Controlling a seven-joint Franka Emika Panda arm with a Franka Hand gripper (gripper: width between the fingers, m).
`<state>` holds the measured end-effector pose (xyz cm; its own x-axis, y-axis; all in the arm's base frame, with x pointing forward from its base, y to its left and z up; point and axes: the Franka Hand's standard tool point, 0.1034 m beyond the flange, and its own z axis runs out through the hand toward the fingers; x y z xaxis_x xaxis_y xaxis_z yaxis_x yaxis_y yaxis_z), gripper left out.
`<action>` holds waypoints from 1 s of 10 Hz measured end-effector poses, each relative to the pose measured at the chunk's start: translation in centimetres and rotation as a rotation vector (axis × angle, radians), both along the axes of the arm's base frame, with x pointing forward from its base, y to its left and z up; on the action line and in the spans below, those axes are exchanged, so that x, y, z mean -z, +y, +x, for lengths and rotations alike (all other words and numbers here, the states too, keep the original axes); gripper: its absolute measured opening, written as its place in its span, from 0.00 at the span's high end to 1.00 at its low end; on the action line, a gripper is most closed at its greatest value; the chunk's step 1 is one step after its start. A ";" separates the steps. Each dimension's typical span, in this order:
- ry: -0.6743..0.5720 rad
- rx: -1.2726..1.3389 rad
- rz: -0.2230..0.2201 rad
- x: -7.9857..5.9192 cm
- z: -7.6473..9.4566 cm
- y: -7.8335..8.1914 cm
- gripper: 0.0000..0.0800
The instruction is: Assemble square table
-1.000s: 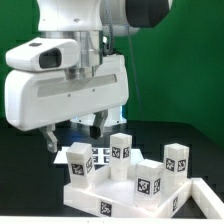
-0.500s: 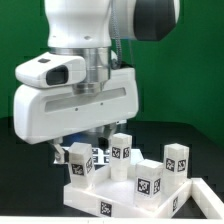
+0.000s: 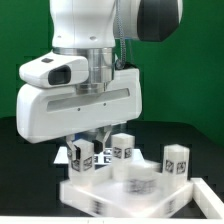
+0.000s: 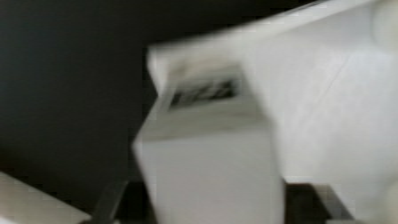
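On each leg (image 3: 80,156): square marker tags

The arm (image 3: 95,35) is glossy white, built from rounded, smooth shells. A dark grey, nearly black cap (image 3: 158,18) sits at one joint, on the exterior view's right. Below it a short cylindrical section carries a silvery ribbed ring (image 3: 102,70). A white lozenge-shaped housing (image 3: 55,72) sticks out toward the exterior view's left, with a small dark window in its face (likely a lens, though too small to tell). Under these hangs the wide, boxy white hand (image 3: 80,110) with softly rounded corners and a faint seam along its upper edge. Its underside is in shadow. A cable can be made out beside the wrist.
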<state>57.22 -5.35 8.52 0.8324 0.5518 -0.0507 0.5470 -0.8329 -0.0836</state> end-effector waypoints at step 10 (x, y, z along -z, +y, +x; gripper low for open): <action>0.040 0.411 -0.022 0.2 -1.0 1.4 0.64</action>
